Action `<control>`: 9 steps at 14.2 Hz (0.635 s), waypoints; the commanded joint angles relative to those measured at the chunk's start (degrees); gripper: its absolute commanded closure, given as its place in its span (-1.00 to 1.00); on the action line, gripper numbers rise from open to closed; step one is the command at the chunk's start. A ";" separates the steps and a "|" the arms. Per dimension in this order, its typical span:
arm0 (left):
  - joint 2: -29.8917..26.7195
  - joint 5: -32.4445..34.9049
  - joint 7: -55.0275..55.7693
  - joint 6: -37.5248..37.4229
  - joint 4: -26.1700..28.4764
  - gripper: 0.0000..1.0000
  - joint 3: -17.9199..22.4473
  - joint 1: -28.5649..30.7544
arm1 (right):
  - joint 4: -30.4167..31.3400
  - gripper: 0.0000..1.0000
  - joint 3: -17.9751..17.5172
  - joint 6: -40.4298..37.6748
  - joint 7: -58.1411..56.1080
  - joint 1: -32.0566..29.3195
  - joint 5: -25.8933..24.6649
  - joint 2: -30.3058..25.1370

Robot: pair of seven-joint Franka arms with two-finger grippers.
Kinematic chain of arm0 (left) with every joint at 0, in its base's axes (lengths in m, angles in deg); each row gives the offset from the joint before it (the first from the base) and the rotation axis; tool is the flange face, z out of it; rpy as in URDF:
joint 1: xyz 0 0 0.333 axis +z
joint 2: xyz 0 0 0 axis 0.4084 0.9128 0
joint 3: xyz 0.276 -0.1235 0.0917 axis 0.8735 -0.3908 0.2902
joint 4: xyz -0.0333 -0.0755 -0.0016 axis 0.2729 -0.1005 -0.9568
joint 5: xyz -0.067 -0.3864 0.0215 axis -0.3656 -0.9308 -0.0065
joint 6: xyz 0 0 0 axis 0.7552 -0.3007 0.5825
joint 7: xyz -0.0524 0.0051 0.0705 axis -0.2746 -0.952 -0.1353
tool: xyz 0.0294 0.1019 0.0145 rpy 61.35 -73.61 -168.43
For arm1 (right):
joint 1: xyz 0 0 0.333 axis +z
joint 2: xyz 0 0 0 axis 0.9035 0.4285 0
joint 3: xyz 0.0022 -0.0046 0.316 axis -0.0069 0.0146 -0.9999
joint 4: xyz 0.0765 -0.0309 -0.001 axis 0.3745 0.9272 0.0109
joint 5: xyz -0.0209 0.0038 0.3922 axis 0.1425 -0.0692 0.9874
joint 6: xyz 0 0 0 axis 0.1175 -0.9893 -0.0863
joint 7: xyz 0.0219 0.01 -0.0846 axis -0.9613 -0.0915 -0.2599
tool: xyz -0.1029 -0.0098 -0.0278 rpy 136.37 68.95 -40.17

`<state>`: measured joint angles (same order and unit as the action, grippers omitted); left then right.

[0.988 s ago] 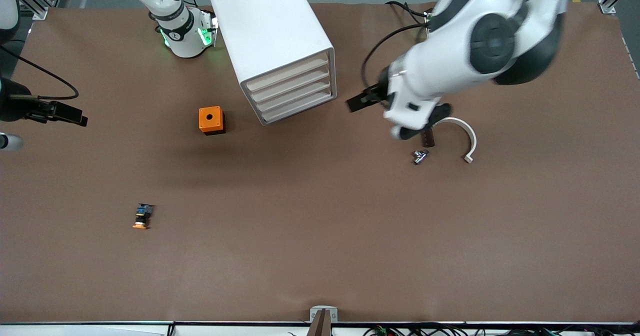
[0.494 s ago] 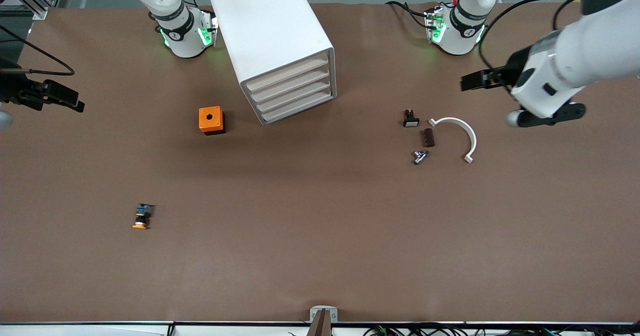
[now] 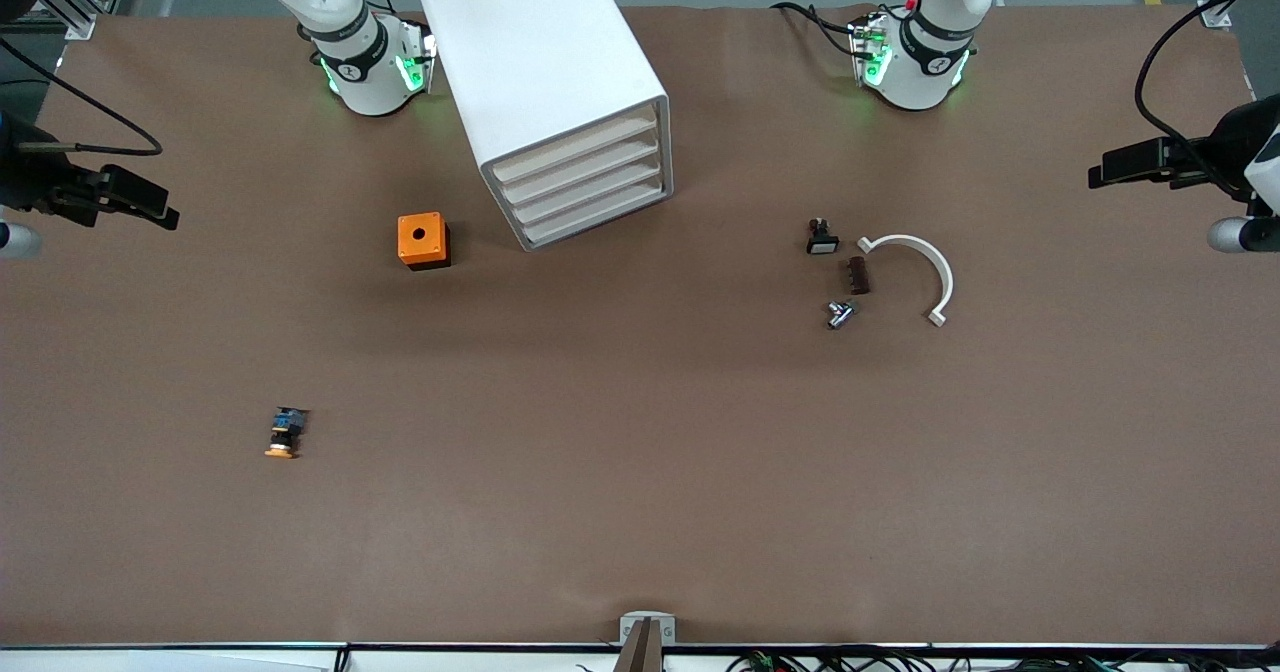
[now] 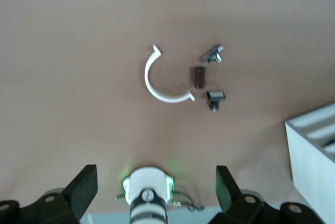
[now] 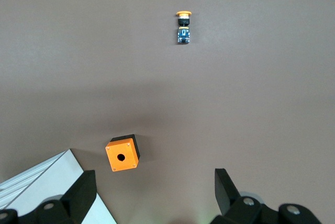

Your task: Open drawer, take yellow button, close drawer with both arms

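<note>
Your left gripper [image 4: 154, 182] had its fingers [image 4: 84, 187] spread wide and holding nothing, up over the left arm's end of the surface [image 3: 640, 512]; right gripper [image 5: 152, 185] was the same, fingers [image 5: 222, 182] wide and empty, over the right arm's end. Both arms were parked out at the edges. The drawer [image 3: 578, 147], top of four in the white cabinet [image 3: 540, 72], sat flush with the other three. The button [image 3: 284, 432] lay on its side on the open surface, nearer the front camera than the orange cube [image 3: 422, 240] and well apart from it, toward the right arm's end. Toward the left arm's end you had a cluster: small black switch [image 3: 821, 238], brown block [image 3: 857, 275], metal fitting [image 3: 839, 313] and a white curved clip [image 3: 915, 270], close together.
</note>
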<state>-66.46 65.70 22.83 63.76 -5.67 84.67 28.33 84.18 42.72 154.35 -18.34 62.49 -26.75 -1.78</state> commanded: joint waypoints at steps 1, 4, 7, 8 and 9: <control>-12.00 2.92 -0.68 12.77 18.26 -0.99 1.03 -3.42 | 2.33 -1.00 0.10 0.93 0.46 0.99 -0.10 -2.22; -15.20 3.54 -0.68 18.17 22.09 -0.99 2.35 -5.71 | 2.42 -1.00 0.10 1.80 0.28 1.00 -0.10 -2.39; -13.89 6.45 -0.94 19.05 14.82 -0.99 6.75 -9.16 | 3.64 -1.00 0.10 3.82 -0.24 1.00 -0.45 -3.44; -13.10 6.54 -1.55 18.97 12.62 -0.99 6.66 -8.28 | 5.65 -1.00 0.10 5.66 -0.33 1.08 -0.62 -4.75; -12.48 6.45 -2.51 18.96 11.46 -0.99 6.58 -7.92 | 7.85 -1.00 0.10 7.50 -0.51 1.43 -0.71 -6.24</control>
<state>-80.49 71.06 22.28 82.78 9.49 90.74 20.23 86.19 42.69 158.47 -18.47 63.20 -26.86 -3.33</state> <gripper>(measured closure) 0.004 0.000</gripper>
